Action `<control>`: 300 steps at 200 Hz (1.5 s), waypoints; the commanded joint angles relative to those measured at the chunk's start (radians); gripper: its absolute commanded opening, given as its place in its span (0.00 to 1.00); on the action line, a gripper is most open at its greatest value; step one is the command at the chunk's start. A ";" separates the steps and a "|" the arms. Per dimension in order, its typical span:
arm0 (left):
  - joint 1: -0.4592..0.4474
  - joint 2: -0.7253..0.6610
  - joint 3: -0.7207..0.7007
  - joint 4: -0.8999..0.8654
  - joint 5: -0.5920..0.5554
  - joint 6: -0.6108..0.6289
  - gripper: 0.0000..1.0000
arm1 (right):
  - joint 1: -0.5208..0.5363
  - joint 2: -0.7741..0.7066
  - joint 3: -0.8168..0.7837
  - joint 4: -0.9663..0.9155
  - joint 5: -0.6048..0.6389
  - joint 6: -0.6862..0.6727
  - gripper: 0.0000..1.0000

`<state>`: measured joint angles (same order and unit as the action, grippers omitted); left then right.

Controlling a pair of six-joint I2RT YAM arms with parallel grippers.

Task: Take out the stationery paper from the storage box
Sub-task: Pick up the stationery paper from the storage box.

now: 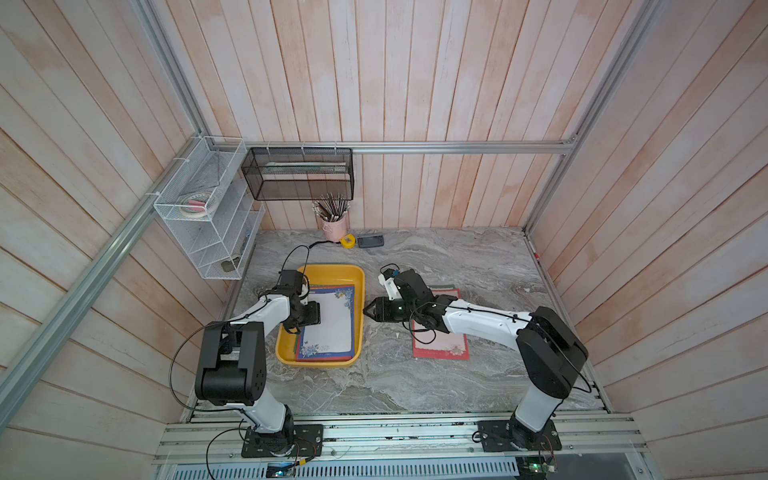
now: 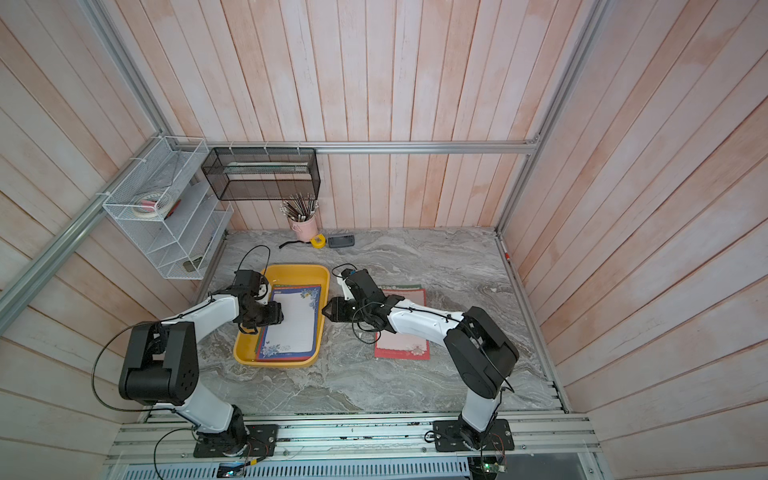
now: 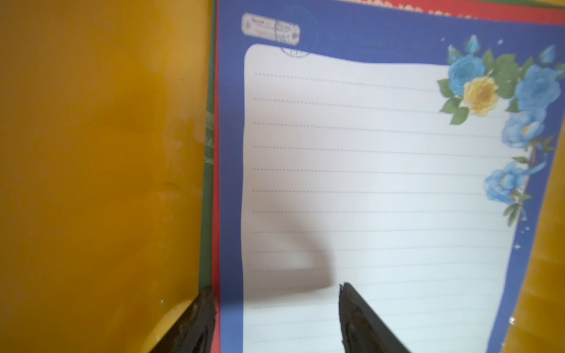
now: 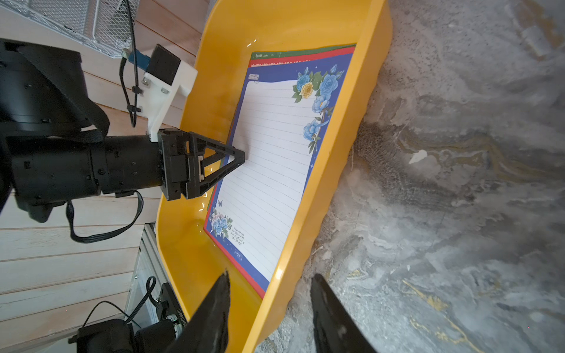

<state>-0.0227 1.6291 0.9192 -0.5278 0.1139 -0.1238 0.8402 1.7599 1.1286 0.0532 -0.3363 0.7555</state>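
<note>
In both top views the shallow yellow plastic storage box (image 1: 332, 270) sat on the grey marbled tabletop (image 1: 374, 386). The stationery paper (image 1: 332, 320), a stack topped by a blue-bordered floral sheet, lay flat inside it. The left gripper (image 1: 319, 314) reached over the stack's long edge on its own side, and the right gripper (image 1: 367, 309) sat at the opposite wall. Red-bordered sheets (image 1: 440, 351) lay out on the table, well apart from the box.

The left wrist view showed that gripper's jaws wide apart and empty. One finger (image 3: 198, 321) was at the stack's edge, the other (image 3: 360, 318) over the white centre.

In the right wrist view, the right gripper's jaws stood partly apart astride the box wall, with no grip evident.

Picking the top sheet seemed the step in hand. The next move would call for pressing down and closing gently to lift one sheet only.
</note>
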 commanded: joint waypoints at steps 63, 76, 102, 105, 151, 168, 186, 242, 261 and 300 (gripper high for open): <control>-0.014 0.011 0.016 -0.003 -0.017 0.012 0.66 | 0.005 0.000 0.010 0.007 -0.014 0.006 0.45; -0.014 0.014 0.015 -0.005 -0.016 0.012 0.66 | 0.004 -0.002 0.008 0.010 -0.013 0.008 0.45; -0.014 0.022 0.018 -0.011 -0.020 0.010 0.66 | 0.005 -0.005 0.004 0.012 -0.014 0.009 0.45; -0.014 0.023 0.018 -0.011 -0.022 0.010 0.66 | 0.005 -0.006 0.002 0.012 -0.013 0.010 0.45; -0.014 0.014 0.018 -0.007 -0.021 0.005 0.67 | 0.004 -0.007 -0.010 0.023 -0.016 0.015 0.45; -0.014 0.006 0.018 0.000 0.020 -0.002 0.67 | 0.004 -0.007 -0.012 0.028 -0.018 0.017 0.45; -0.014 0.003 0.018 0.003 0.054 -0.008 0.67 | 0.004 -0.005 -0.016 0.039 -0.021 0.023 0.45; -0.014 0.003 0.018 0.000 0.042 -0.008 0.67 | -0.018 0.028 -0.030 0.076 -0.030 0.068 0.42; -0.014 0.002 0.019 0.002 0.044 -0.008 0.67 | -0.026 0.044 -0.026 0.083 -0.032 0.078 0.37; -0.014 0.003 0.019 0.002 0.052 -0.010 0.67 | -0.029 0.095 0.002 0.105 -0.087 0.096 0.33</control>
<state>-0.0338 1.6413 0.9215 -0.5270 0.1337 -0.1242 0.8135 1.8111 1.1080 0.1341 -0.3759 0.8349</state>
